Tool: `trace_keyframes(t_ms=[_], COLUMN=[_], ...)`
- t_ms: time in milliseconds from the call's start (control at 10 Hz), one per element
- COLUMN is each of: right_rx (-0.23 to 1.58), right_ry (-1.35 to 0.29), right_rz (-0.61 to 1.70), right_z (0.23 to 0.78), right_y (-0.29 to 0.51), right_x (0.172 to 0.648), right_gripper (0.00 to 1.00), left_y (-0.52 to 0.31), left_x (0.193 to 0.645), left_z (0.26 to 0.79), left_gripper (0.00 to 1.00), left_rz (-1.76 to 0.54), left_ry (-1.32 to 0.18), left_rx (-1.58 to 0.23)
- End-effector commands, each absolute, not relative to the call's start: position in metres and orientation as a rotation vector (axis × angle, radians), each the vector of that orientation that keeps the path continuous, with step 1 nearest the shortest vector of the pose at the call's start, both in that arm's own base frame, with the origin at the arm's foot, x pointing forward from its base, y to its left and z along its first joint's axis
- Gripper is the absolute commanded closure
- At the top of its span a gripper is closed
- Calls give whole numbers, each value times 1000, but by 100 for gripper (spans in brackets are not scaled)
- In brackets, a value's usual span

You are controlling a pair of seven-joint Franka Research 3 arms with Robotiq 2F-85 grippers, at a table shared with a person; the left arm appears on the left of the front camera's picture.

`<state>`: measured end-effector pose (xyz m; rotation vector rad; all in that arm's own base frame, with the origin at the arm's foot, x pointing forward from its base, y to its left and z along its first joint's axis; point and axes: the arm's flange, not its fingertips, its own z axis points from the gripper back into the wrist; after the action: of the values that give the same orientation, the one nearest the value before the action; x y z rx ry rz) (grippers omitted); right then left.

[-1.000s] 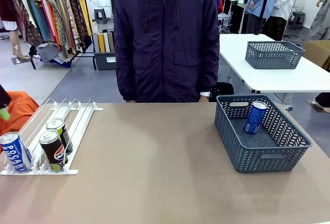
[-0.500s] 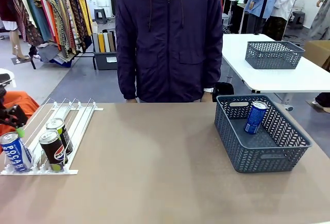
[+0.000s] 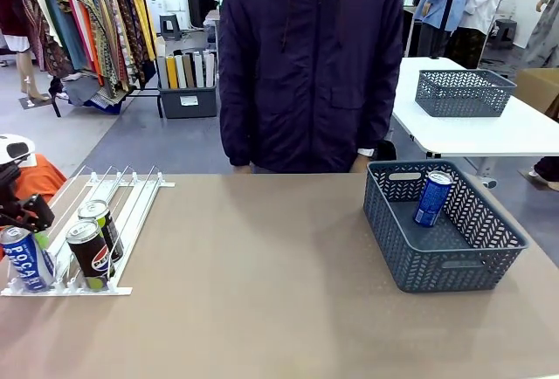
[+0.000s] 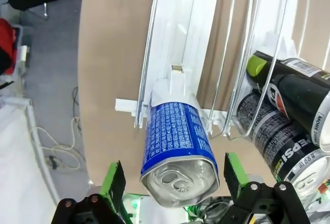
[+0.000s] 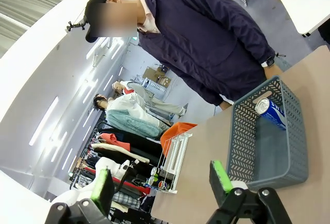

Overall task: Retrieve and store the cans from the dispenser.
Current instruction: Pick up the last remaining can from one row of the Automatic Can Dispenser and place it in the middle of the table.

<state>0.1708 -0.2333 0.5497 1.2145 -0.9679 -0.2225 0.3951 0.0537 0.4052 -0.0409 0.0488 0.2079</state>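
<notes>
left fingers (image 4: 114, 177): spread wide either side of blue can (image 4: 175, 141), not touching it
right fingers (image 5: 220, 176): open, empty
beside: 2 black cans (image 4: 289, 110), rack (image 4: 180, 53) wires
change: left fingers reached rack; person (image 3: 310, 65) shifted right

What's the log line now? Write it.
left gripper: open, flanking blue can on dispenser | right gripper: open, empty | basket: one stored can

The slim blue-and-white can (image 4: 177, 141) has a glossy printed wall and a bright bare-metal top. The black Pepsi cans (image 4: 299, 94) gleam likewise. The flat white dispenser (image 4: 185, 28) pairs smooth plastic with thin shiny wire rails. The beige tabletop (image 3: 279, 292) looks matt and smooth. The grey-blue lattice basket (image 3: 437, 270) is dull moulded plastic.
</notes>
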Motion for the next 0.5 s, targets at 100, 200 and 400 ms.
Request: trace_keyframes(t_ms=[100,200,400], right_rx=[1223,1223,1223], right_ry=[-1004,-1004,-1004], right_rz=[-205,-205,-205], right_z=[553,553,553], right_y=[-233,-233,-233], right_x=[175,175,175], right_gripper=[0,0,0], left_y=[48,47,48], left_x=[397,399,399], left_z=[400,399,400], left_gripper=[0,0,43], left_rz=[216,218,234], left_ry=[48,46,30], left_rx=[-10,-8,3])
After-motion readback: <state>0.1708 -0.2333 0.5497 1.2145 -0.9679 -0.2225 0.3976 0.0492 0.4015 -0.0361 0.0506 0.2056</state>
